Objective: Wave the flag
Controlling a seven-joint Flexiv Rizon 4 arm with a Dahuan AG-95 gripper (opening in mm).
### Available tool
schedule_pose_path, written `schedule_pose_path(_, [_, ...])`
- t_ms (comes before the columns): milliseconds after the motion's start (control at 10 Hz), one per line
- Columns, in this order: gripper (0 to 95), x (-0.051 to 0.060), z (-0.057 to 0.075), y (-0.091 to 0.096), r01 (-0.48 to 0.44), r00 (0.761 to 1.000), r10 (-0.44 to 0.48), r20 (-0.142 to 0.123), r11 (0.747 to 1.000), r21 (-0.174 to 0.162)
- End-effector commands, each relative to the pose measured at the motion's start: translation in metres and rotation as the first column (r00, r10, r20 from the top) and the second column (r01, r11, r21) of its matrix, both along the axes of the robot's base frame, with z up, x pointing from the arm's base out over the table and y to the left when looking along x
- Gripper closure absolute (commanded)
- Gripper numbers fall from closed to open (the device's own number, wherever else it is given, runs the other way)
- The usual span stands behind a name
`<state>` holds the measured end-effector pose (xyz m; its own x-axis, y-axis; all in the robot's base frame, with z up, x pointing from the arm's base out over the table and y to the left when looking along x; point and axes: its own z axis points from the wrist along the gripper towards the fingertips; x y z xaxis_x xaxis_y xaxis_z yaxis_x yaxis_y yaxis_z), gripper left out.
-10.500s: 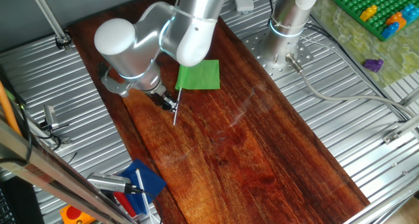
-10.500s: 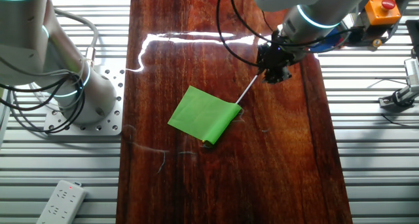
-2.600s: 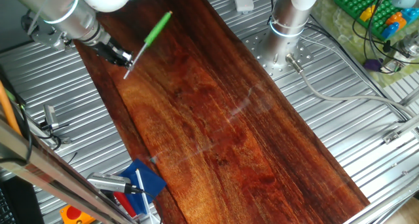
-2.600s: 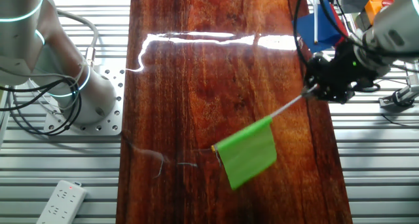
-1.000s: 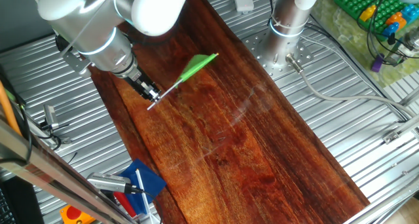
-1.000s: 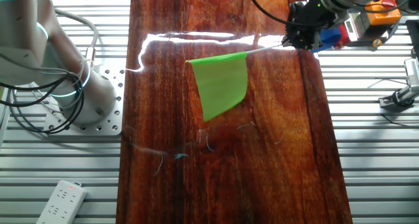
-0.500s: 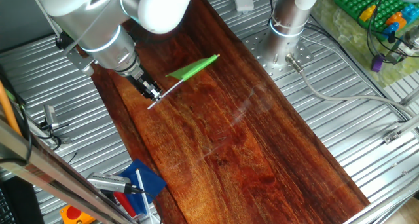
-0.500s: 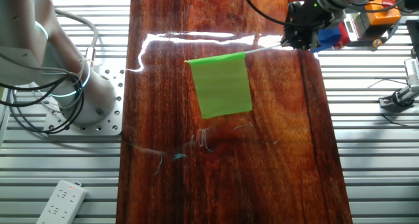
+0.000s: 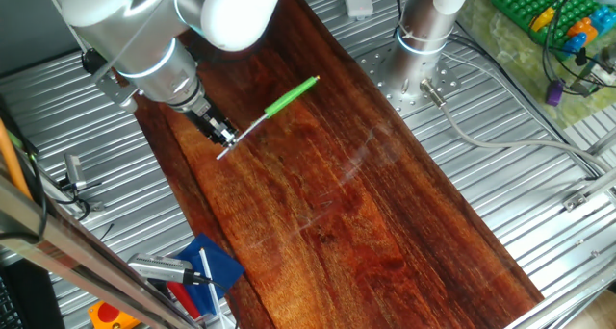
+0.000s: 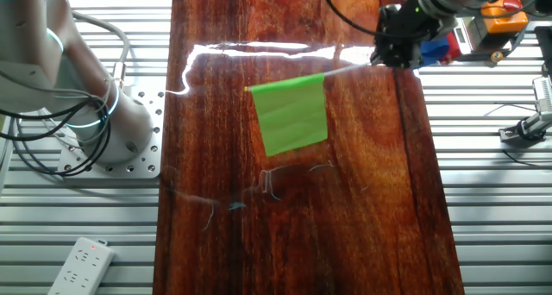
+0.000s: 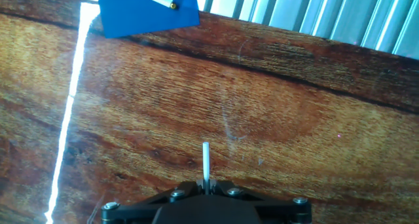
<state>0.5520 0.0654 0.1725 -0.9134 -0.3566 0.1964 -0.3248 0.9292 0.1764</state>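
Note:
My gripper [image 9: 219, 136] is shut on the thin white stick of the flag [image 9: 291, 93] and holds it in the air above the dark wooden board [image 9: 366, 214]. In one fixed view the flag is edge-on, a green strip slanting up to the right. In the other fixed view the flag [image 10: 291, 116] hangs as a green rectangle below its stick, left of my gripper [image 10: 390, 57]. In the hand view only the stick's short white end [image 11: 205, 160] shows, sticking out from my gripper [image 11: 205, 183]; the green cloth is out of view there.
A blue card [image 9: 214, 263] with tools lies off the board's near left corner; it also shows in the hand view [image 11: 145, 8]. A second arm's base [image 9: 421, 40] stands at the back right, also in the other fixed view [image 10: 95, 114]. A power strip [image 10: 79, 265] lies at the lower left.
Half a second ago the flag's cloth showed a broader face in one fixed view; now it is edge-on. In the other fixed view the cloth has swung slightly. The gripper has barely moved.

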Motion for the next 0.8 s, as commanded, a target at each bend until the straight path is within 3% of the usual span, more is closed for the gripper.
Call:
schedule_pose_path(100, [95.0, 0.004, -0.002, -0.021, -0.028, 1.000, 0.028, -0.003, 1.000, 0.004])
schedule_pose_path(400, [95.0, 0.012, -0.012, -0.049, -0.043, 0.999, 0.043, 0.000, 0.999, 0.009])
schedule_pose_path(800, [95.0, 0.019, -0.037, -0.057, -0.037, 0.999, 0.037, 0.026, 0.999, 0.001])
